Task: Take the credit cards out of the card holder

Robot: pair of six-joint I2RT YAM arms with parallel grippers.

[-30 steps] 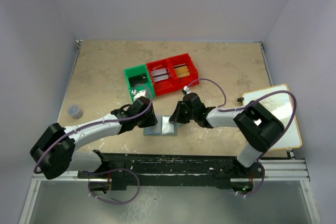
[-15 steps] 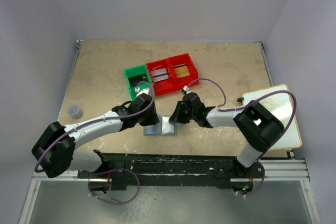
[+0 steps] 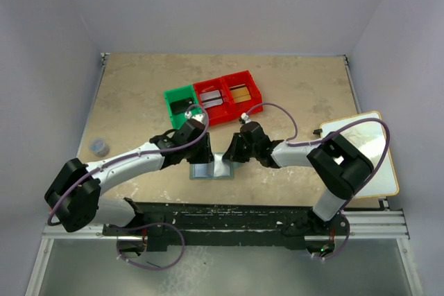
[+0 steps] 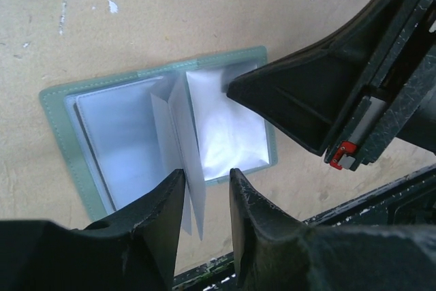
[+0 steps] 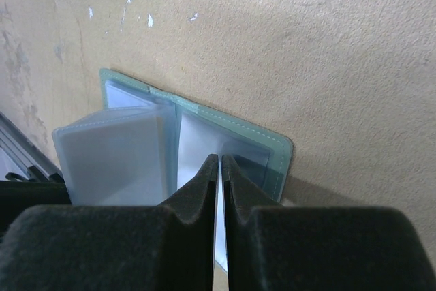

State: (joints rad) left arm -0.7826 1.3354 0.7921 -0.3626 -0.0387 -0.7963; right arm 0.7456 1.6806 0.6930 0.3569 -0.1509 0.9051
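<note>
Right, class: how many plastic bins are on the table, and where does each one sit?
3. They stand in a row beyond the open card holder: a green bin on the left, a red bin in the middle and a second red bin on the right. None looks hidden.

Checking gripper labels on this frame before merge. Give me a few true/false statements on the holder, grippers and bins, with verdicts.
1. The holder lies open on the table. True.
2. The right gripper is wide open. False: it is shut, its tip at the holder's right half.
3. The left gripper is open, its jaws either side of a clear sleeve. True.
4. The holder sits inside a red bin. False: it is on the table, nearer the arms than the bins.
5. One green bin stands beside two red bins. True.
</note>
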